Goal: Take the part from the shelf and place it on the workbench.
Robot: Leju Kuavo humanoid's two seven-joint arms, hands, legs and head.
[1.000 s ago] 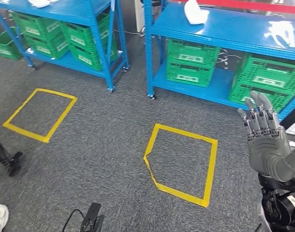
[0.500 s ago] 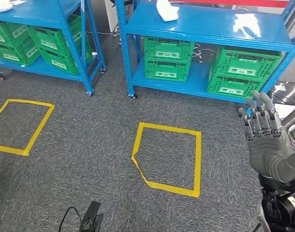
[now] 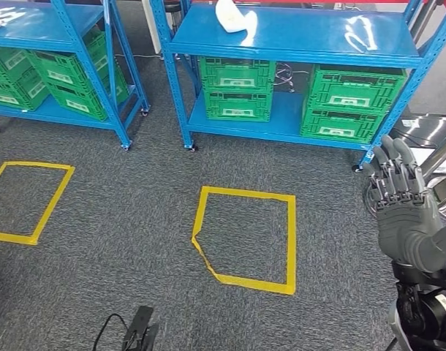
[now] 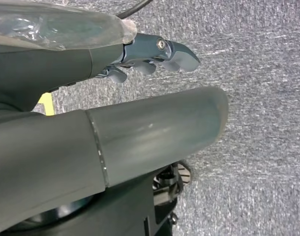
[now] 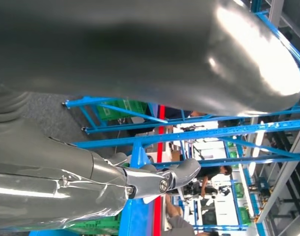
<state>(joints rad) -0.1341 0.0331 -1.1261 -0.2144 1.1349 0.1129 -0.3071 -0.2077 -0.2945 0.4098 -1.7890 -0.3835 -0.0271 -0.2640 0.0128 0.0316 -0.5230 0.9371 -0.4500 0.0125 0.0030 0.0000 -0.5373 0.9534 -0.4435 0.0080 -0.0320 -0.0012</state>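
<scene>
The white part [image 3: 232,16] lies on the top board of the blue shelf [image 3: 298,36], toward that board's left end, with nothing touching it. Under the same board, on the shelf's lower level, sit two stacks of green crates [image 3: 237,88], one below the part and another toward the shelf's right end. To the left of this shelf stands a second blue shelf [image 3: 88,66], also with green crates on its lower level. On the grey carpet in front of the shelf a square of yellow tape [image 3: 246,238] is stuck down, one corner of it torn and crooked; another yellow square [image 3: 28,201] lies in front of the second shelf. The right hand [image 3: 400,205] is raised off the shelf's right end, well apart from the part, its fingers upright, slightly spread and holding nothing. The left hand [image 4: 115,123] hangs over the carpet, its fingers [image 4: 156,51] stretched out and apart from the thumb, nothing in it.
</scene>
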